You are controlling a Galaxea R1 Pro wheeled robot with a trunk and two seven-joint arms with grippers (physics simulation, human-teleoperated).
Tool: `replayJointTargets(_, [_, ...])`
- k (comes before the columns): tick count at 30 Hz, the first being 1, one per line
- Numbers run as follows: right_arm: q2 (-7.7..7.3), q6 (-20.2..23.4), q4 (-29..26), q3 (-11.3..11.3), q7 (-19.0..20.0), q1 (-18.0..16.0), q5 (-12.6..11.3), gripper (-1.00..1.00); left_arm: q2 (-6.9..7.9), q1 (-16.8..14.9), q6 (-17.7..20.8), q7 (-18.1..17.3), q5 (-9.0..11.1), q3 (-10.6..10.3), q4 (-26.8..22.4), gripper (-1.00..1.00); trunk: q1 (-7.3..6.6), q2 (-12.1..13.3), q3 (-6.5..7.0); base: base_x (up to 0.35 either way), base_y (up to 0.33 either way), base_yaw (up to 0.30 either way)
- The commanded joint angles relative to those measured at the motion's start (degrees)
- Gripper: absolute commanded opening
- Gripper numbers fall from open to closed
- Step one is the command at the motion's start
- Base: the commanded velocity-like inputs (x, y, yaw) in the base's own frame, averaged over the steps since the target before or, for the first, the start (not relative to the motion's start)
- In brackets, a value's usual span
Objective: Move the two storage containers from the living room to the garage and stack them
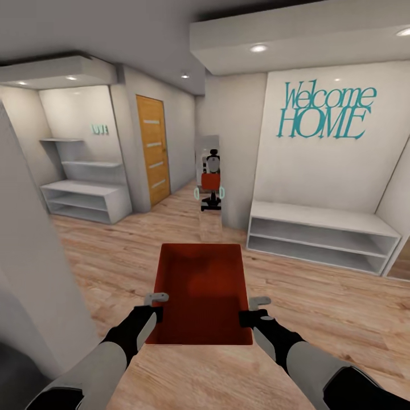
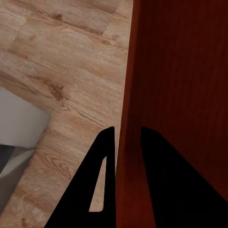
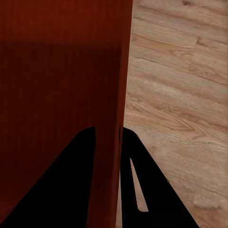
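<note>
I hold one orange-red storage container level in front of me, above light wood-plank flooring. It is lidless, and I look down into its bare inside. My left gripper is shut on its left wall near the corner closest to me, and my right gripper is shut on its right wall. In the left wrist view the left gripper has the thin red wall pinched between its black fingers. The right gripper grips the opposite wall the same way.
I am in a hallway. A white low shelf unit stands against the right wall under teal "Welcome HOME" lettering. White shelves fill a nook at left, beside a wooden door. A mirror ahead reflects me. A wall corner is close on my left.
</note>
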Motion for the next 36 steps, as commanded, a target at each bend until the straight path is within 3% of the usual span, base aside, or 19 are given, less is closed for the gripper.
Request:
replayJointTargets(1, [-0.90, 0.4, 2.1, 0.6, -0.3, 0.0, -1.6, -1.00, 0.99, -0.1, 0.1, 0.3, 0.9, -0.1, -2.2, -1.00, 0.07, -0.1, -0.13, 0.322, 0.000, 0.000])
replayJointTargets(36, [-0.98, 0.4, 2.1, 0.6, -0.4, 0.0, -1.5, -1.00, 1.00, -0.1, 0.1, 0.3, 1.0, -0.1, -2.2, -1.00, 0.07, -0.1, -0.13, 0.322, 0.000, 0.000])
